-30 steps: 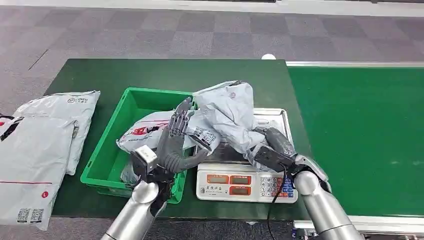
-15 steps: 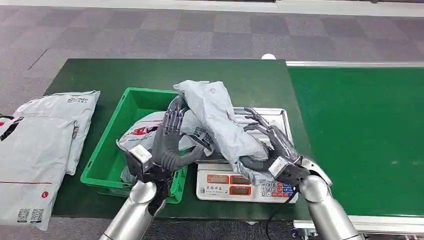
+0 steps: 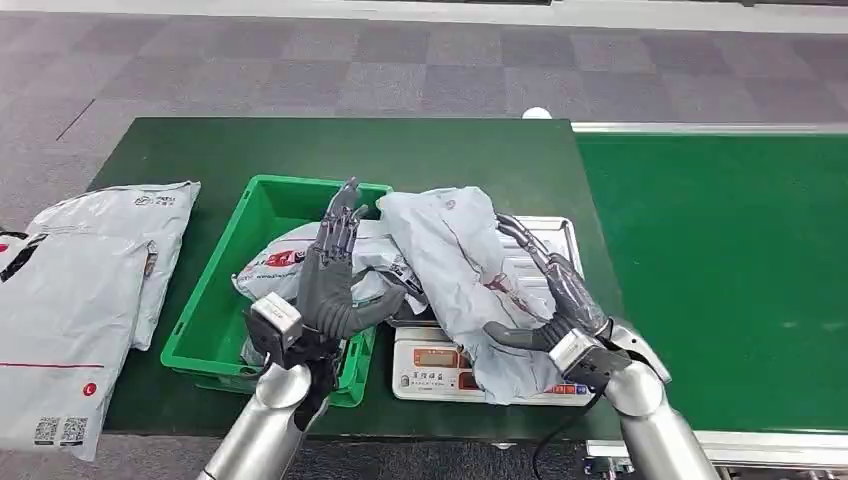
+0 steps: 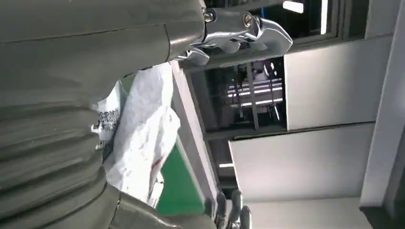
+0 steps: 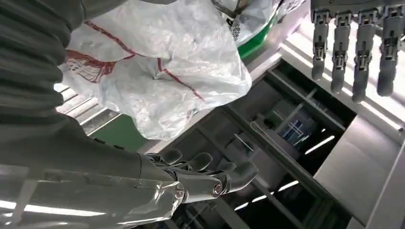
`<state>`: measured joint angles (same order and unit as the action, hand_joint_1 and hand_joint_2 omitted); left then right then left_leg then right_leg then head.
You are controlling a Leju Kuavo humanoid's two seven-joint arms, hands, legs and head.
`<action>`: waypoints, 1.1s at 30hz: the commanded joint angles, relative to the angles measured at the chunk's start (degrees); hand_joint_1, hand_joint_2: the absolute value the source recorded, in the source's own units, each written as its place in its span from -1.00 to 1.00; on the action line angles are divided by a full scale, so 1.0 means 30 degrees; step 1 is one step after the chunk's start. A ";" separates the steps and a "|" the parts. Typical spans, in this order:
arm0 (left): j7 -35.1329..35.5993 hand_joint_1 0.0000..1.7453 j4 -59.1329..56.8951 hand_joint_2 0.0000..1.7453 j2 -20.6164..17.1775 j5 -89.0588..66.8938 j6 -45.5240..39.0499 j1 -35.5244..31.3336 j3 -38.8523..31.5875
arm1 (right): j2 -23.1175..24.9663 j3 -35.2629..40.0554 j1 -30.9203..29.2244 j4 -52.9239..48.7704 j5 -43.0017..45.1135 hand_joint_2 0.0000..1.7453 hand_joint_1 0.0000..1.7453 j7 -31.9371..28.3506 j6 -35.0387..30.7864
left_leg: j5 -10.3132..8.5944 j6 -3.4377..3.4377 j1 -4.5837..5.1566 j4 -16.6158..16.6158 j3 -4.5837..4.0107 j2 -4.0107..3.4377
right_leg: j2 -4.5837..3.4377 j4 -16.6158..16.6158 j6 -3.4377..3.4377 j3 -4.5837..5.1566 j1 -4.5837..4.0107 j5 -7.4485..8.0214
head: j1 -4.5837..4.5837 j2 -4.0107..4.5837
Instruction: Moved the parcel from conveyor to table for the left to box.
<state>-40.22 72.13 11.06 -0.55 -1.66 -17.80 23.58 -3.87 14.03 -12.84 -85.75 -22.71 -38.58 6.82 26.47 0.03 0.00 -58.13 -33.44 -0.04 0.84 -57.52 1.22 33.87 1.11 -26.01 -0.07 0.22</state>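
Head view is showing the right hand [image 3: 556, 300], fingers spread, having let go of the grey parcel [image 3: 465, 280] on the scale [image 3: 520, 375] while the empty, open left hand [image 3: 335, 275] is waiting beside it to box it.

Parcel [image 3: 470, 280]: pale grey plastic, thin red lines across it. Bin [image 3: 255, 215]: bright green; bag inside [image 3: 290, 268] white-grey with red and black print. Surface [image 3: 250, 145]: dark green. Conveyor [image 3: 720, 270]: brighter green, silver edge. Scale [image 3: 440, 365]: white body, orange displays, steel pan. Bags at side [image 3: 80, 280]: grey, black codes, red line. Floor [image 3: 300, 60]: grey-purple checks. Hands [image 3: 335, 275]: dark grey; arms silver.
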 commanded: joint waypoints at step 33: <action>0.4122 -1.00 -0.9350 1.00 0.0958 -0.4410 0.1109 -0.4422 0.5912 | 0.2304 -0.3696 0.0717 -0.5293 0.2241 1.00 -1.00 -0.0474 -1.5607 | -0.0017 0.0013 -0.0009 0.0029 0.0015 0.0051 | 0.0018 0.0049 -0.0028 -0.0023 -0.0010 0.0017 | -0.0007 0.0000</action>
<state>-31.38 58.77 14.01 -8.84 0.66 -23.92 31.65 1.14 6.21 -11.11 -97.60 -15.65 -40.04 -39.95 26.49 0.02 0.04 -58.15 -33.46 -0.09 0.76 -57.50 1.24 33.95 1.14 -25.97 -0.09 0.22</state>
